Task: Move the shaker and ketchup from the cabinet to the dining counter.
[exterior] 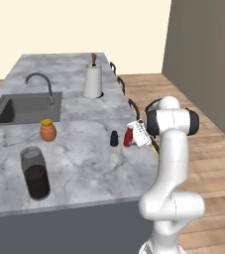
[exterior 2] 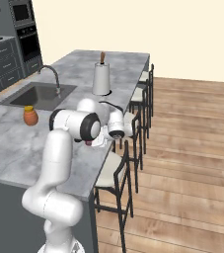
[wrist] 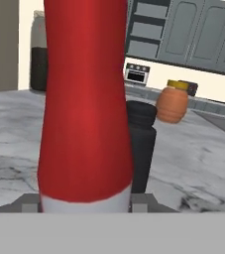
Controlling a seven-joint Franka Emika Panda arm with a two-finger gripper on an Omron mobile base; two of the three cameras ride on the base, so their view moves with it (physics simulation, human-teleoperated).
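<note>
Here, 1 ketchup gripped in the hand, 1 shaker beside it, 1 orange jar.

Ketchup fills my hand view, top cut by frame edge, cap unseen. Shaker half hidden behind it. From right base view my own arm partly hides my pincer and ketchup. Finger contact on bottle: cannot tell. Glass jar partly cut off behind ketchup.

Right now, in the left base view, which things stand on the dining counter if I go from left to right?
Dark glass jar → orange jar → paper towel holder → shaker → ketchup, held in the gripper.
</note>
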